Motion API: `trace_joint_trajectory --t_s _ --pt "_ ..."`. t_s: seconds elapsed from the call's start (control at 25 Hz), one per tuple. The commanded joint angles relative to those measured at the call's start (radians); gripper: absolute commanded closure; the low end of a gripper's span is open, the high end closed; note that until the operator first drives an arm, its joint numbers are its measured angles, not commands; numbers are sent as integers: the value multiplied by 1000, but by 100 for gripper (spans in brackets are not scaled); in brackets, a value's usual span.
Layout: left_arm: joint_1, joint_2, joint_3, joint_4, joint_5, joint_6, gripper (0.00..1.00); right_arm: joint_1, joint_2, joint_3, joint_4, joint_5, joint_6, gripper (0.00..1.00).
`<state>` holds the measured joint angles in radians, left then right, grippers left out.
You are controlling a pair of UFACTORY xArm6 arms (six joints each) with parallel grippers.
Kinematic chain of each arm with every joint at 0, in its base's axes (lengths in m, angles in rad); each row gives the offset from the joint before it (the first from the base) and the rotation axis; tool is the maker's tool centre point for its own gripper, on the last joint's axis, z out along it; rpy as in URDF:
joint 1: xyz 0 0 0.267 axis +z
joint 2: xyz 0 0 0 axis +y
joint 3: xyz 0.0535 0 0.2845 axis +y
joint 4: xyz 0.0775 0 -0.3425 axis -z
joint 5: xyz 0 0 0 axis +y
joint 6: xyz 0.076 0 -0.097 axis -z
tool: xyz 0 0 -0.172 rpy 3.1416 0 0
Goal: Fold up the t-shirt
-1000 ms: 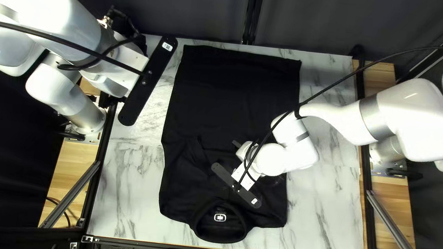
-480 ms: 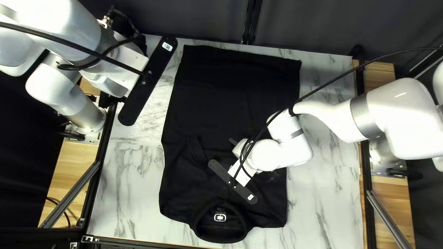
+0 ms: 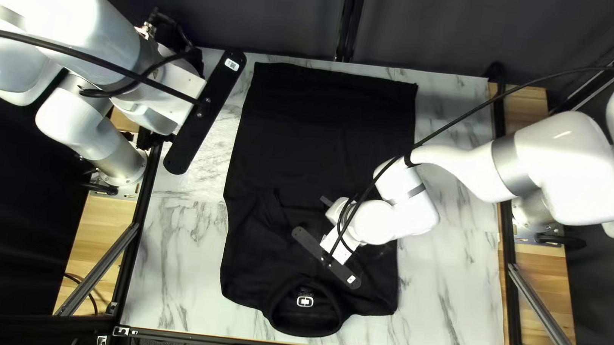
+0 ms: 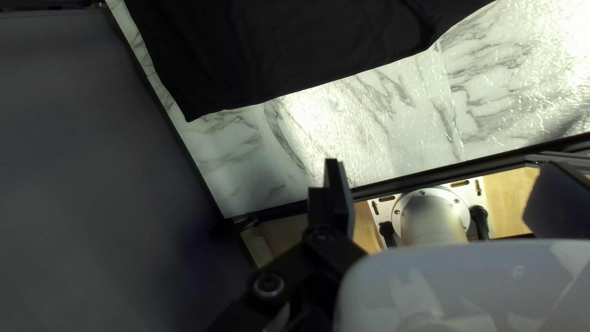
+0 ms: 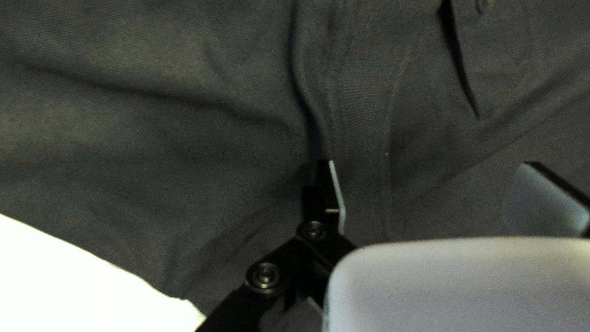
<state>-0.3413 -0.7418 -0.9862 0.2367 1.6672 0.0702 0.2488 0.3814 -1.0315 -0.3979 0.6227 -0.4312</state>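
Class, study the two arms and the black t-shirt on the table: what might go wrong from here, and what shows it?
The right gripper is open over creased cloth of the black t-shirt, so closing might pinch stray layers. The collar lies near the table's near edge; a pull that way could drag it over. The left gripper is open and off the cloth, so a one-armed pull may skew it.
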Motion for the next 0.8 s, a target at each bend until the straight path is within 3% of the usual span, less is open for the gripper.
trace_joint_trajectory --t_s 0.04,0.52,0.8 --pt "0 0 0 0 0 0 0 -6 0 -1 2 -1 -9 0" --pt "0 0 0 0 0 0 0 60 -130 46 -2 113 38 0" --pt "0 0 0 0 0 0 0 -11 -394 202 87 180 -92 0"
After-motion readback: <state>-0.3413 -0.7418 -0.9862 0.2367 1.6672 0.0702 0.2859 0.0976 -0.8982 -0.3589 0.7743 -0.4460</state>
